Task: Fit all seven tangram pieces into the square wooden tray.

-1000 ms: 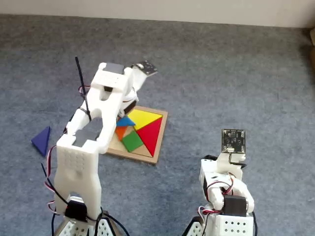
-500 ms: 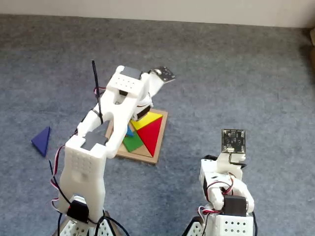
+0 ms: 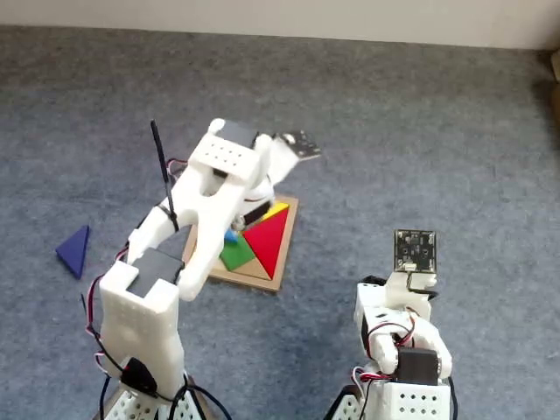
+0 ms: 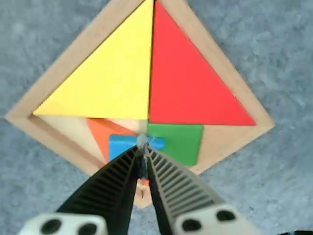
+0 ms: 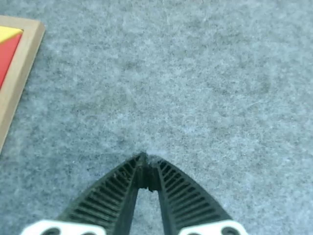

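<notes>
From above, the wooden tray (image 3: 249, 278) lies on grey carpet (image 3: 420, 131) in front of the left arm (image 3: 219, 188), which stretches out over it and hides part of it. The red triangle (image 3: 269, 236), a sliver of the yellow triangle (image 3: 274, 210), the green square (image 3: 234, 255) and a light blue piece (image 3: 231, 236) show inside the rim. A dark blue triangle (image 3: 74, 249) lies on the carpet well apart from the tray, out on the left arm's side. The right arm (image 3: 402, 341) is folded back by its base, clear of the tray. There is open carpet all round.

In the left wrist view, the left claw (image 4: 143, 147) has its fingers pressed together with nothing seen between them. Its tips are on or just over the light blue piece; I cannot tell if they touch. That piece lies across the orange piece (image 4: 100, 133) and the green square, so it looks unseated. The two big triangles fill half the tray, flush along their shared edge. Bare wood shows between the orange piece and the rim, and beside the green square toward a corner.

In the right wrist view, the right claw (image 5: 145, 166) is closed and empty over bare carpet, with a tray corner off to one side.

My reading is that four pieces are seated, one is being nudged into place, and the dark blue triangle has yet to be fetched. The raised rim and the tight gaps leave little room for sliding.
</notes>
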`<action>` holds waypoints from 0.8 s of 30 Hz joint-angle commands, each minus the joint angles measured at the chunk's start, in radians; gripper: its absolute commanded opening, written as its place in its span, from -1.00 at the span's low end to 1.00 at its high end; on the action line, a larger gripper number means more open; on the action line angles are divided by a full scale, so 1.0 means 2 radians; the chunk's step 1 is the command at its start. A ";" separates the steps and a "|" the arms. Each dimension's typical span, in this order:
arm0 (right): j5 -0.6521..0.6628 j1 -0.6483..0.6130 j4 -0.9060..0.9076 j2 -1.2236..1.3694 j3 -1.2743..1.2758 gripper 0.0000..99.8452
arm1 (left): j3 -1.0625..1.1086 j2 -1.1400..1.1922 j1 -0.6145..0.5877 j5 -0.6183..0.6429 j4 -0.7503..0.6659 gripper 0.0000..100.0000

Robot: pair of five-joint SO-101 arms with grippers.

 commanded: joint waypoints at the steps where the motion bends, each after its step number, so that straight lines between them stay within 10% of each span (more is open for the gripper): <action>1: 0.003 0.007 -0.005 -0.003 0.051 -0.96 | 0.039 -0.033 -0.033 -0.002 -0.031 -0.99; 24: 0.003 0.007 -0.005 -0.003 0.051 -0.96 | 0.082 -0.142 -0.105 -0.003 -0.035 -0.77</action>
